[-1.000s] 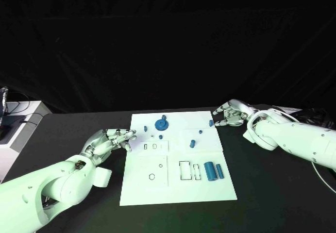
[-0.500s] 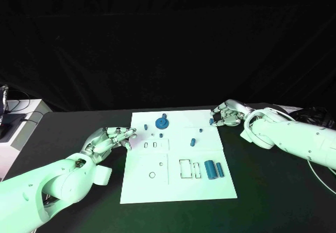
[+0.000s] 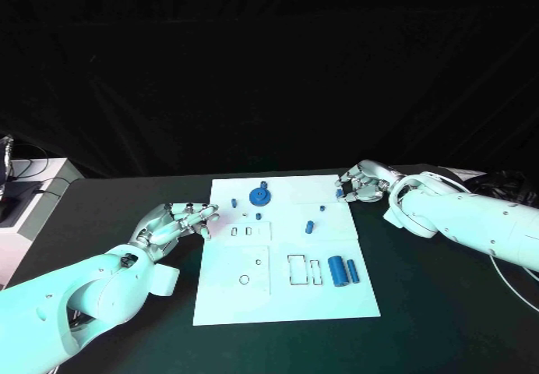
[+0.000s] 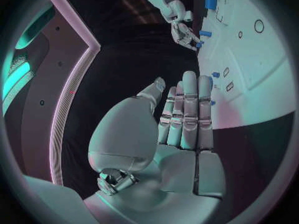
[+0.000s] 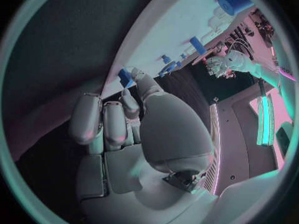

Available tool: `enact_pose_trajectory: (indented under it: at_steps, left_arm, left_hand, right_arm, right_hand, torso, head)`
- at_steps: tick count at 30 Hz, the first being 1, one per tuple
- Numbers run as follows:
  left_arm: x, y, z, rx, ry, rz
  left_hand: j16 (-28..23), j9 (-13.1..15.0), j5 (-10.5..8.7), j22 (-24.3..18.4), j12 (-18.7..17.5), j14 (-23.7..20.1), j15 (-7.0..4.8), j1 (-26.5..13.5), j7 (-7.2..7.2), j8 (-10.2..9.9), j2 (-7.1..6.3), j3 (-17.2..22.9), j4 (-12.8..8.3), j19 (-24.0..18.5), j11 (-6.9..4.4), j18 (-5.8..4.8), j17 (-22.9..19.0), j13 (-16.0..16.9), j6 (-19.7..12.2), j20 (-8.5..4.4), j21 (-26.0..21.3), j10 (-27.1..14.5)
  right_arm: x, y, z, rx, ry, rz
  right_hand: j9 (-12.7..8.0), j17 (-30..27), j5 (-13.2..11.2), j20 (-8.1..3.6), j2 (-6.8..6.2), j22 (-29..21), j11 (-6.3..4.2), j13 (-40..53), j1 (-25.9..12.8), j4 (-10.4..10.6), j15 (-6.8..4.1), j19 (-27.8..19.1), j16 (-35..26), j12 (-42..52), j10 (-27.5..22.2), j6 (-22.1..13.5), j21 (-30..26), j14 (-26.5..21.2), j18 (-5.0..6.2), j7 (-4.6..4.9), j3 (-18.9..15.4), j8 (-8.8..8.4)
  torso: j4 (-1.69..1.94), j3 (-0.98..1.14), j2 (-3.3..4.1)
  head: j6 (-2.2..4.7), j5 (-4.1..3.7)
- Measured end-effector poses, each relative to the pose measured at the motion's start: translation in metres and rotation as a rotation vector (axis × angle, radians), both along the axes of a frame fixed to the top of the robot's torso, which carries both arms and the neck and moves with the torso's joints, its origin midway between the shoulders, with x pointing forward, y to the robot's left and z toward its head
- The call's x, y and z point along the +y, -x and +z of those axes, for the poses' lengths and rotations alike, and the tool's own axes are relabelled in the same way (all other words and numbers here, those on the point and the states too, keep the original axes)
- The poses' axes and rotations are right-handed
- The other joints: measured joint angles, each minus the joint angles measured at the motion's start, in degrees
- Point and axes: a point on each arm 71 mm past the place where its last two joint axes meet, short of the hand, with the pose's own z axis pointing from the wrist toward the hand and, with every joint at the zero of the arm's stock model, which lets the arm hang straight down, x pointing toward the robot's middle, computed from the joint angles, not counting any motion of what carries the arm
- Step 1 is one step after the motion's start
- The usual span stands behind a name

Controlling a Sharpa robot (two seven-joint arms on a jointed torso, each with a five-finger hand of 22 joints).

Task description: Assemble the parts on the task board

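There, the silver right hand (image 3: 361, 188) had its open fingers around a small blue peg (image 3: 339, 194) at the far right edge of the white rectangular task board (image 3: 287, 304). The silver left hand (image 3: 174, 222) rested just beside the board's left edge, fingers extended together, holding nothing. Two blue cylinders (image 3: 343, 272) lay on the board's near right.

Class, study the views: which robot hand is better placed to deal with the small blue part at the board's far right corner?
Right. The right robot hand is already at that small blue part, fingertips around it in the right wrist view; the left robot hand sits beside the task board's opposite edge.
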Motion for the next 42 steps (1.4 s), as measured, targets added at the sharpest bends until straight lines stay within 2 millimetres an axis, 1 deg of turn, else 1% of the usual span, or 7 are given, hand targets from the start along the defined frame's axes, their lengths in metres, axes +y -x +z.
enact_pose_trajectory:
  at_steps: [3,4,10,24,30,37,42]
  left_arm:
    - [0.0004,0.0000,0.0000,0.000,-0.001,0.001]
    - [0.0005,0.0000,0.0000,0.000,-0.001,0.001]
    - [0.0008,0.0000,0.0000,0.000,-0.001,0.001]
    - [0.0014,0.0001,0.0000,0.000,-0.002,0.002]
    - [0.0016,0.0001,0.0000,0.000,-0.003,0.002]
    - [0.0017,0.0002,0.0000,0.000,-0.003,0.002]
    - [0.0019,0.0002,0.0000,0.000,-0.003,0.003]
  left_hand:
    - [0.00,0.00,0.00,0.00,0.00,0.00,0.00,0.00,0.00,0.00,0.00,0.00,0.00,0.00,0.00,0.00,0.00,0.00,0.00,0.00,0.00,0.00]
    - [0.00,0.00,0.00,0.00,0.00,0.00,0.00,0.00,0.00,0.00,0.00,0.00,0.00,0.00,0.00,0.00,0.00,0.00,0.00,0.00,0.00,0.00]
    - [0.00,0.00,0.00,0.00,0.00,0.00,0.00,0.00,0.00,0.00,0.00,0.00,0.00,0.00,0.00,0.00,0.00,0.00,0.00,0.00,0.00,0.00]
    - [0.00,0.00,0.00,0.00,0.00,0.00,0.00,0.00,0.00,0.00,0.00,0.00,0.00,0.00,0.00,0.00,0.01,0.00,0.00,0.00,0.00,0.00]
    - [0.00,0.00,0.00,0.00,0.00,0.00,0.00,0.00,0.00,0.00,0.00,0.00,0.00,0.00,0.00,0.00,0.01,0.00,0.00,0.00,0.00,0.00]
    - [0.00,0.00,0.00,-0.09,0.00,0.00,0.00,0.00,0.00,0.00,0.00,0.00,0.00,0.00,0.00,0.00,0.01,0.00,0.00,0.00,0.00,0.00]
    - [0.00,0.00,0.00,-0.23,0.00,0.00,0.00,0.00,0.00,0.00,0.00,0.00,0.00,0.00,0.00,0.00,0.01,0.00,0.00,0.00,0.00,0.00]
  right_arm:
    - [-0.0005,-0.0003,-0.0007,0.004,0.003,-0.001]
    - [-0.0007,-0.0004,-0.0009,0.005,0.003,-0.002]
    - [0.0001,-0.0010,-0.0028,0.015,0.007,-0.001]
    - [-0.0018,-0.0021,-0.0051,0.030,0.013,-0.007]
    - [-0.0019,-0.0023,-0.0054,0.032,0.014,-0.009]
    - [-0.0015,-0.0026,-0.0050,0.030,0.013,-0.009]
    - [0.0005,-0.0023,-0.0044,0.023,0.009,-0.006]
  right_hand:
    - [0.00,0.10,0.32,-0.01,0.54,0.00,-0.18,0.17,-0.46,-0.06,-0.21,0.01,-0.22,0.00,0.23,0.39,0.00,0.21,0.01,-0.19,0.35,0.00]
    - [0.00,0.10,0.47,-0.04,1.28,0.00,-0.17,0.26,-0.51,-0.20,-0.21,0.04,-0.22,0.00,0.23,0.72,0.00,0.21,0.01,-0.28,0.49,0.00]
    - [0.00,0.14,0.66,-0.26,2.09,-0.01,-0.33,0.56,-1.33,-1.00,-0.21,-0.18,-0.22,0.00,0.47,1.11,0.00,0.21,0.01,-0.48,1.28,0.00]
    - [0.00,0.16,0.66,-0.26,2.07,-0.02,-0.30,0.55,-1.31,-0.99,-0.21,-0.17,-0.22,0.00,0.50,1.14,0.00,0.21,0.00,-0.50,1.28,0.00]
    - [-0.01,0.22,0.66,-0.26,2.55,-0.02,-0.27,0.74,-1.80,-1.47,-0.21,-0.17,-0.22,0.00,0.52,1.65,0.00,0.21,0.01,-0.55,1.42,0.00]
    - [-0.03,0.27,0.66,-0.26,4.10,-0.02,-0.64,0.96,-1.99,-1.55,-0.42,-0.17,-0.39,0.23,0.79,3.35,0.00,0.42,0.01,-1.25,1.51,-0.02]
    - [-0.02,0.27,0.31,-0.67,5.05,-0.02,-1.25,1.19,-2.44,-1.45,-0.96,-0.18,-0.44,0.52,1.26,4.81,0.19,0.30,0.01,-2.35,1.76,0.36]
  torso:
    - [-0.01,0.01,-0.01]
    - [-0.01,0.01,-0.01]
    - [-0.05,0.03,-0.01]
    - [-0.03,0.06,0.01]
    - [-0.06,0.09,0.02]
    - [-0.05,0.08,0.02]
    - [-0.05,0.08,0.02]
  head:
    - [-0.05,-0.01]
    - [-0.05,-0.01]
    - [-0.07,0.05]
    - [-0.26,0.10]
    - [-0.31,0.15]
    - [-0.36,0.14]
    - [-0.36,0.12]
